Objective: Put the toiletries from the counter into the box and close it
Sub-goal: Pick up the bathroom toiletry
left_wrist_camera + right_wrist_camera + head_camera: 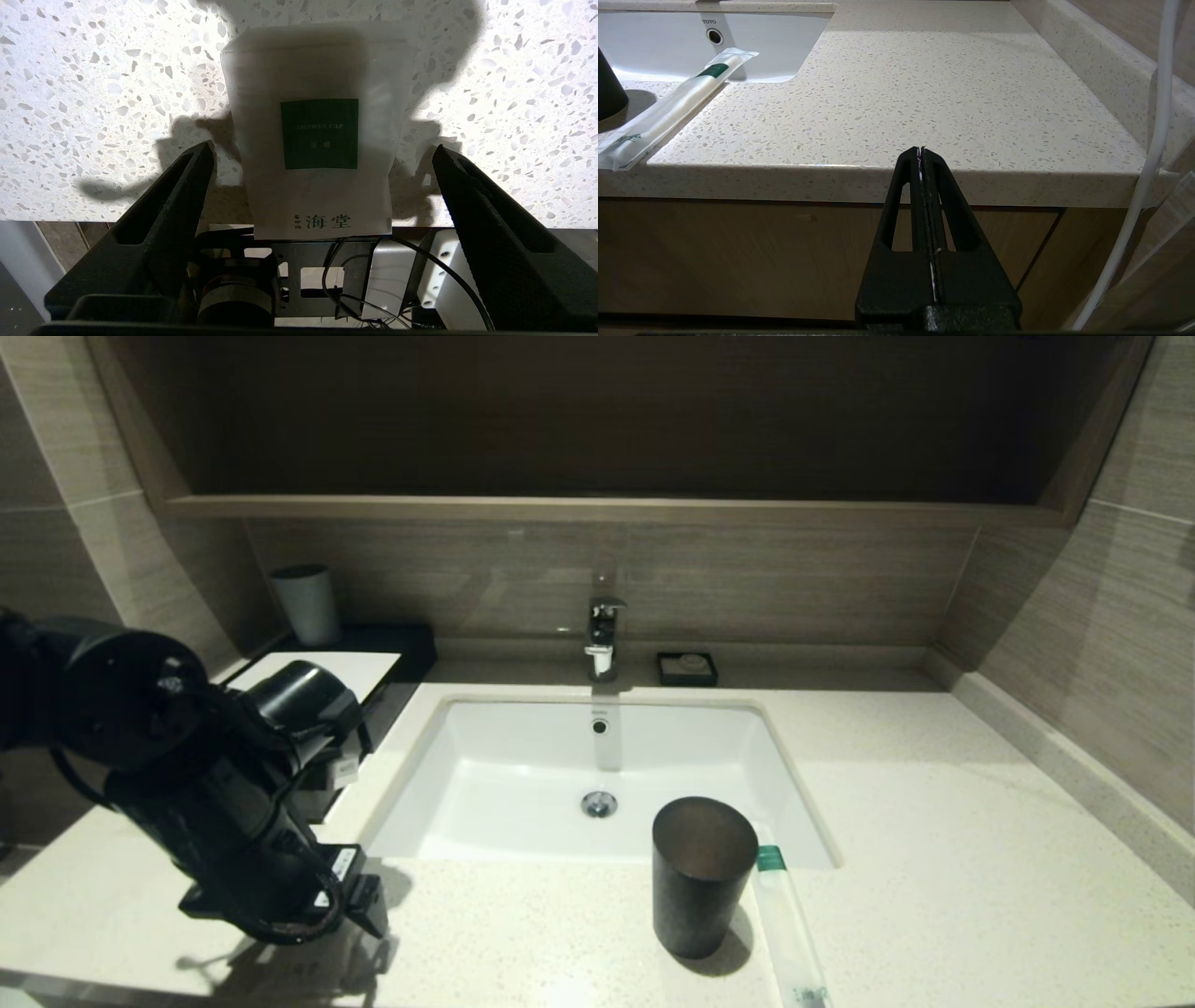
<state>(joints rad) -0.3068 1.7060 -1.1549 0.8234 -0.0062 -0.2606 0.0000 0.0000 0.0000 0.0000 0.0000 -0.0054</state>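
The bench [934, 821] carries the box [322, 667] at its far left, beside the sink [523, 784]. The left claw [322, 154] hangs released over the bench's front left part, and the flat sachet [317, 130] lies between its fingers [187, 186], touching neither. The right claw [921, 151] is clenched on nothing, below the bench edge. A long sachet [789, 924] lies beside the cup [700, 873].

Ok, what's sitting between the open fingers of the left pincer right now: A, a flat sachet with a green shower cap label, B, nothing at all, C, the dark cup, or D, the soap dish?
A: the left wrist view shows the left pincer open over the counter, with the flat sachet and its green label lying between the fingers.
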